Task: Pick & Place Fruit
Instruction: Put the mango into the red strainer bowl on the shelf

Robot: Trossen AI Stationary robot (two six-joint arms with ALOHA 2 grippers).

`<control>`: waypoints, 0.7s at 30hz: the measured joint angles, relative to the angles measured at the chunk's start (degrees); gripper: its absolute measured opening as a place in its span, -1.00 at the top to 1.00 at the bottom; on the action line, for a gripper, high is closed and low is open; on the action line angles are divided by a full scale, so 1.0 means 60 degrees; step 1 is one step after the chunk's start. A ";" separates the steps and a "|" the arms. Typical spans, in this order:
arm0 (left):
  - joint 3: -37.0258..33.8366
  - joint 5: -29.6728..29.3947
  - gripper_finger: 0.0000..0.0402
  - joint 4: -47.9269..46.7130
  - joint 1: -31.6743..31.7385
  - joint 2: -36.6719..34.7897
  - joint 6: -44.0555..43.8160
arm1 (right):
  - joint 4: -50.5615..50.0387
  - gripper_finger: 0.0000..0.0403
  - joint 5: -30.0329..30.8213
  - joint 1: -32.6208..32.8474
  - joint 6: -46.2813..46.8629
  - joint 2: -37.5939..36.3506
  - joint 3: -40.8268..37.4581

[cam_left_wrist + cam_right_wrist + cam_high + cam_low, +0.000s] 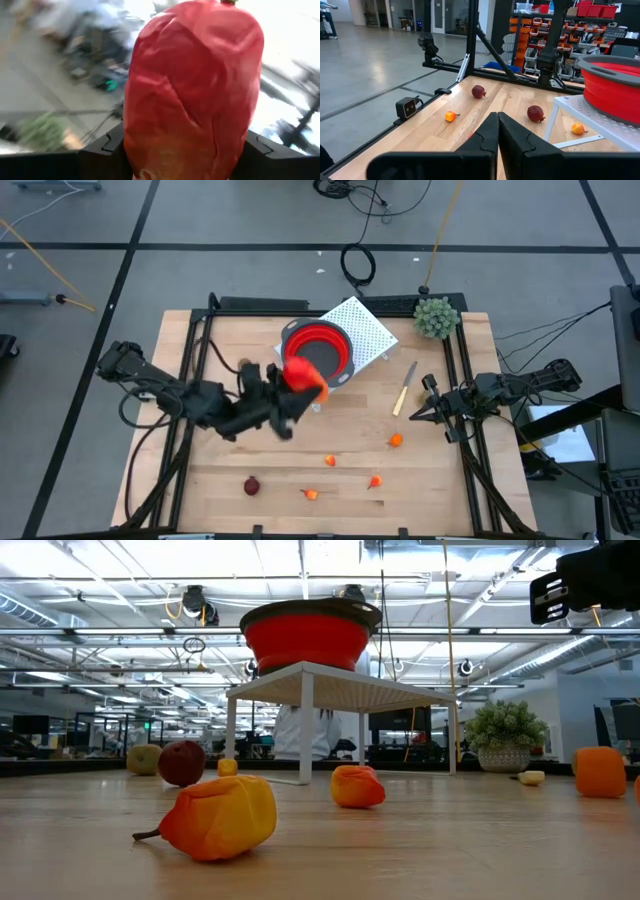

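My left gripper (290,392) is shut on a red-and-yellow fruit (303,376), holding it above the table at the near-left rim of the red bowl (318,350). The bowl stands on a white perforated rack (365,330). That fruit (192,85) fills the left wrist view. A dark red ball (252,485) and several small orange bits (397,440) lie on the near half of the table. My right gripper (432,410) waits shut at the table's right side, touching nothing. My left gripper pinches the fruit's orange-tinged end (150,155) between its two fingers (100,152), one on either side. The fingers come from the table's left, pointing toward the bowl. The red body sticks out past the fingertips. The fruit is lifted clear of the table.
A pale-handled knife (404,388) lies right of the rack, and a green bushy plant (437,317) stands at the far right corner. In the low view a yellow-orange piece (220,818) and an orange piece (357,786) lie near the front edge. Black frame rails run along both table sides.
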 joint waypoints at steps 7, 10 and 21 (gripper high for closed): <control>-0.0004 -0.1257 -0.23 -0.0471 0.0482 0.0000 -0.2981 | -0.0004 1.00 0.0004 -0.0001 -0.0055 0.0000 0.0000; -0.0004 -0.1256 -0.24 -0.0473 0.0747 0.0000 -0.3278 | -0.0004 1.00 0.0007 0.0001 -0.0051 0.0000 0.0000; -0.0004 0.0398 -0.24 -0.1774 0.2306 0.0000 -0.3200 | -0.0004 1.00 0.0769 -0.0002 -0.0040 0.0000 0.0000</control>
